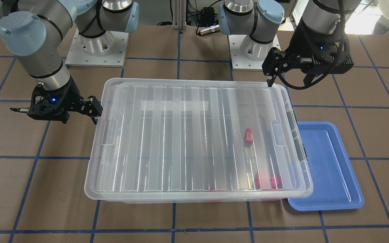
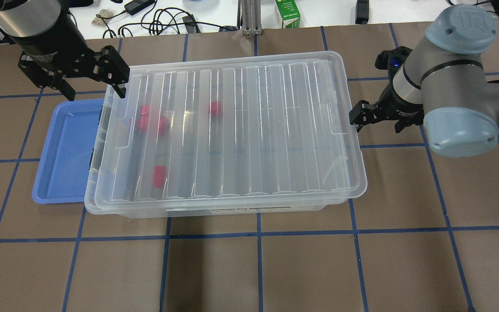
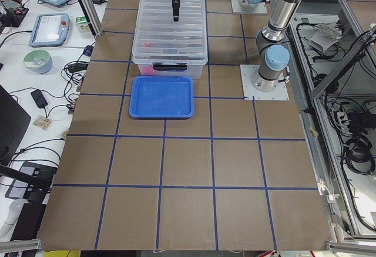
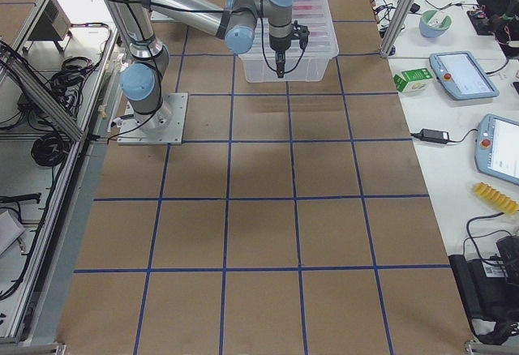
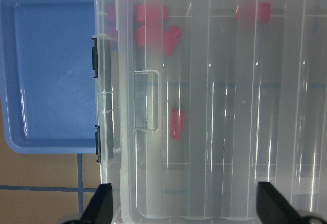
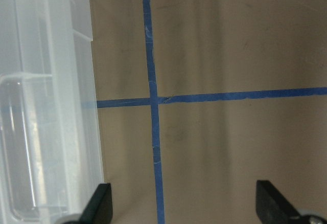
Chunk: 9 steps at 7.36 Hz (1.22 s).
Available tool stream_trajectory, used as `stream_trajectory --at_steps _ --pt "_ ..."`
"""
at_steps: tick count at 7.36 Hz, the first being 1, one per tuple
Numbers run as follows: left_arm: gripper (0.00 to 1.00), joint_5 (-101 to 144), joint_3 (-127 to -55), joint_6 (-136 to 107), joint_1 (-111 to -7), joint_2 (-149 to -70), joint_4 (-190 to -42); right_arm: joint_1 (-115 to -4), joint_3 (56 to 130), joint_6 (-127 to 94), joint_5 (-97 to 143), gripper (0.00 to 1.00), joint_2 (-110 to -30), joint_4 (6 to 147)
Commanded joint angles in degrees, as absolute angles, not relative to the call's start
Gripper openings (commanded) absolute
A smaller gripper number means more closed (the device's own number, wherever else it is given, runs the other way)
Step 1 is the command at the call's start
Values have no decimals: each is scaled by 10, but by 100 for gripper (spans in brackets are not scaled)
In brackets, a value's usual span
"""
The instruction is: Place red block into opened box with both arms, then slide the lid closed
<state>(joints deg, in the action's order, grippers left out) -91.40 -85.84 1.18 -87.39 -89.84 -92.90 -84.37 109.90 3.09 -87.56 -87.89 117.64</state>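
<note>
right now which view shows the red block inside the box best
Left wrist-mounted: the red block shows largest through the lid. Front-facing and overhead show it smaller; side views only faint red; right wrist nothing.

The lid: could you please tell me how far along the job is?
Done: the red block lies inside the box, under the lid. In hand: nothing; the left claw and right claw are open at the box's ends. Left: perhaps a last nudge, since the lid overhangs the robot's-right end.

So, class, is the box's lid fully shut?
Not quite: the lid covers the box but sits shifted, leaving one end rim exposed.
</note>
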Motion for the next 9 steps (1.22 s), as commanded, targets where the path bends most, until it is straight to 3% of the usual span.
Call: stream_trajectory --at_steps 1,4,9 --pt "100 -932 -858 11 -875 -898 -929 -844 1055 33 -879 100 -895 1137" --pt "100 -935 -860 9 -881 -895 -932 -847 965 1 -874 100 -973 969" --pt "100 -929 -855 6 -878 -897 -935 -947 911 -126 -877 100 -928 955"
